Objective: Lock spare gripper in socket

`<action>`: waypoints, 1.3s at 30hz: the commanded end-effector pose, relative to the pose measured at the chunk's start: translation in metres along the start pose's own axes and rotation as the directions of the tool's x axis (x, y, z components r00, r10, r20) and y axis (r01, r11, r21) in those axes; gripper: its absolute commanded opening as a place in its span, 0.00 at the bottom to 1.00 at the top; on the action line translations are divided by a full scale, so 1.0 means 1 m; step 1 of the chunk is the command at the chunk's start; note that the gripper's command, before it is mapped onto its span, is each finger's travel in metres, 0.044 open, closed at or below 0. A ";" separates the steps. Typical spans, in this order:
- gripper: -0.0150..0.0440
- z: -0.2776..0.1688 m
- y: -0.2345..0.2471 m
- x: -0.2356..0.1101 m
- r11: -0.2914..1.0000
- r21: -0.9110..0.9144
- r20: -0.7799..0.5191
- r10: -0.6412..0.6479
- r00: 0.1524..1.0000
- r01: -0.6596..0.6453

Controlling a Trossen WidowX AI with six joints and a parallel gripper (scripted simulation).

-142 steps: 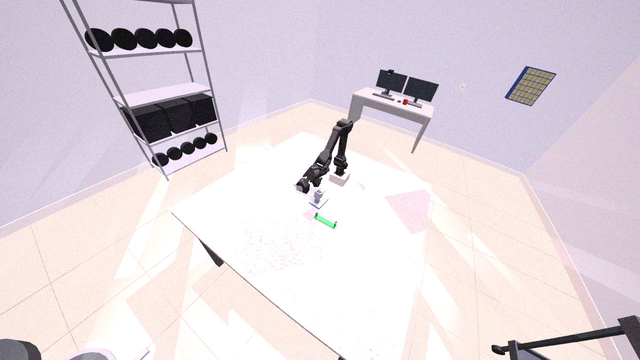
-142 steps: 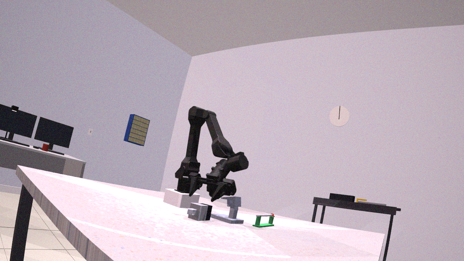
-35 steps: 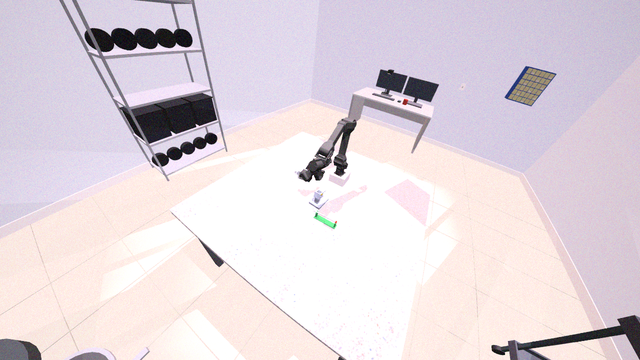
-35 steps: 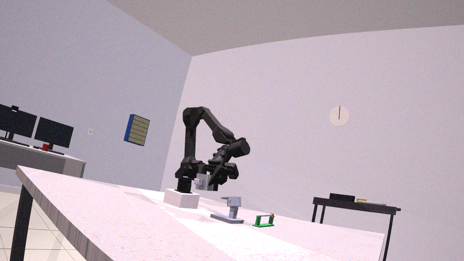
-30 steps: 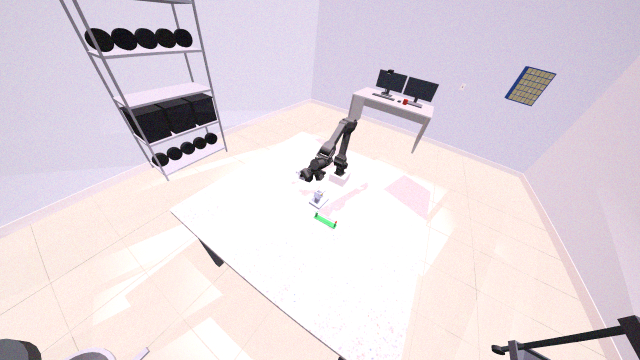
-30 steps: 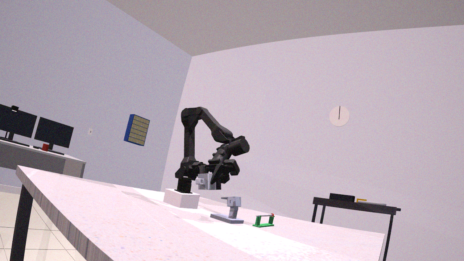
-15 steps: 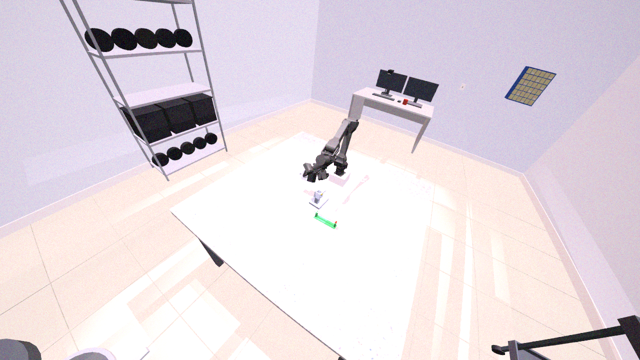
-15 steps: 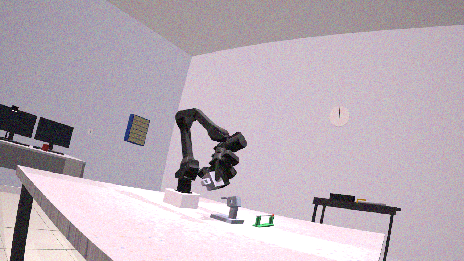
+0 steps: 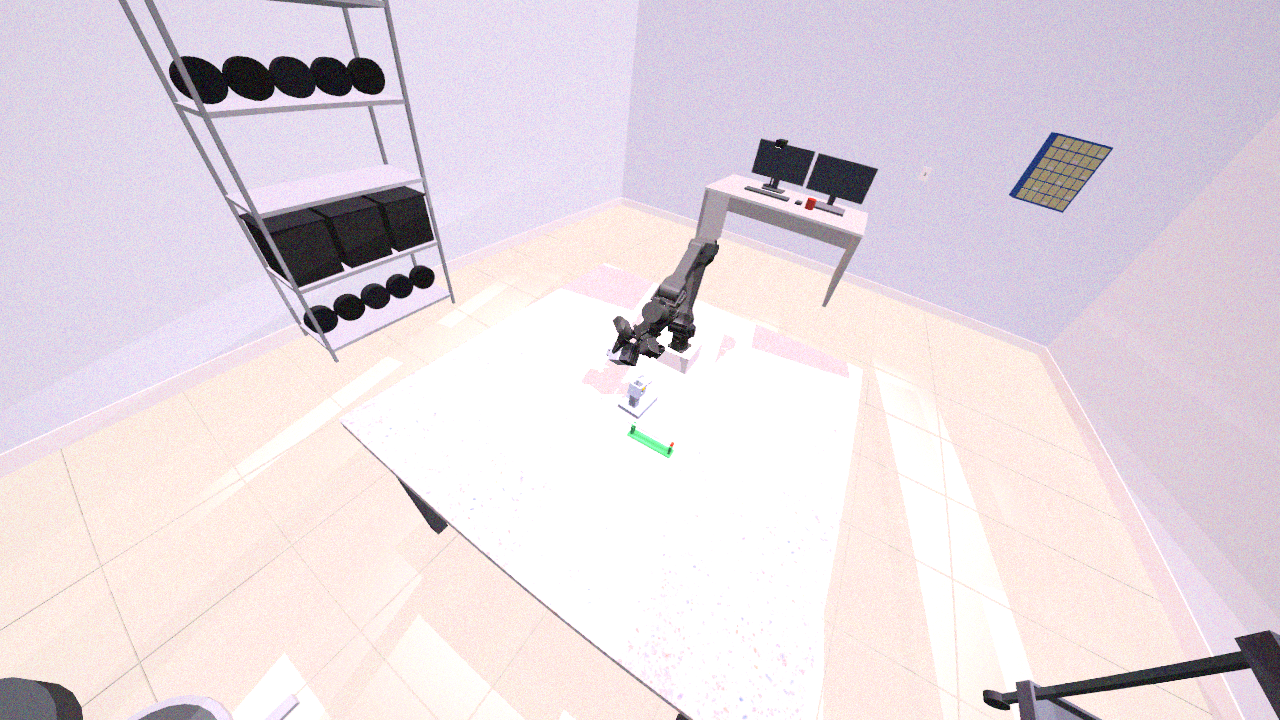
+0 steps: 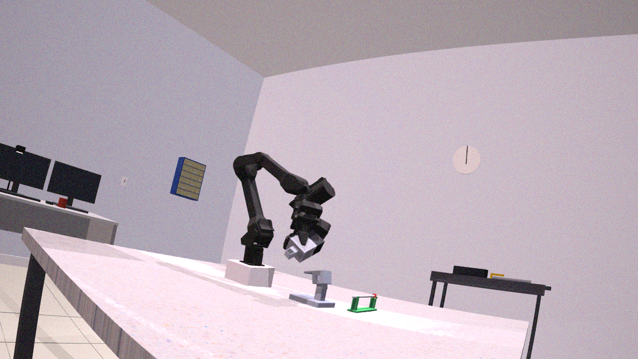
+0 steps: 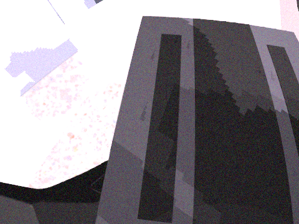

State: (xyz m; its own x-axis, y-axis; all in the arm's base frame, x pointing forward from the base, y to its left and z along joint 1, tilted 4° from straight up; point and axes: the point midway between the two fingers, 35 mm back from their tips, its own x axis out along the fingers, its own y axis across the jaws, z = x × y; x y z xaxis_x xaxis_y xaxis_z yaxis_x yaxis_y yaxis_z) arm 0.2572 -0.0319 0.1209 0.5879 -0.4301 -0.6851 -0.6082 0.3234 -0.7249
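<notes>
My gripper (image 9: 622, 352) (image 10: 299, 250) (image 11: 220, 29) is shut on the spare gripper (image 10: 297, 253) (image 9: 616, 356), a light grey block. It hangs tilted in the air, above the table and a little behind the mount. The grey mount (image 9: 637, 395) (image 10: 319, 285) stands upright on its flat base, and its socket at the top looks empty. The lock pin (image 10: 364, 296) (image 9: 654, 435), a thin rod with a red head, lies across a green stand (image 10: 359, 308) (image 9: 646, 437) beside the mount. In the wrist view my fingers and the held block fill most of the picture.
The arm's white base block (image 10: 248, 272) (image 9: 684, 359) stands on the white table (image 9: 554, 501) (image 10: 133, 294) behind the mount. A shelf rack (image 9: 295, 179), a desk with monitors (image 9: 787, 210) and a dark side table (image 10: 488, 283) stand away from the table.
</notes>
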 end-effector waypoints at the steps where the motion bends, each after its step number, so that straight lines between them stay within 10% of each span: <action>1: 0.25 0.007 0.000 -0.007 0.992 0.124 0.060 -0.024 0.998 0.017; 39: 0.25 0.050 0.020 -0.058 0.472 0.792 0.501 -0.143 0.853 -0.387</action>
State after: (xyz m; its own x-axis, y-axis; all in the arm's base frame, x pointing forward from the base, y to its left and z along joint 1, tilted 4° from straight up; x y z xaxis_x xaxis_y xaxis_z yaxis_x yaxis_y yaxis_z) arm 0.2391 0.0346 0.1372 0.8351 -0.0370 -0.5489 -0.1081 0.9672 -0.2297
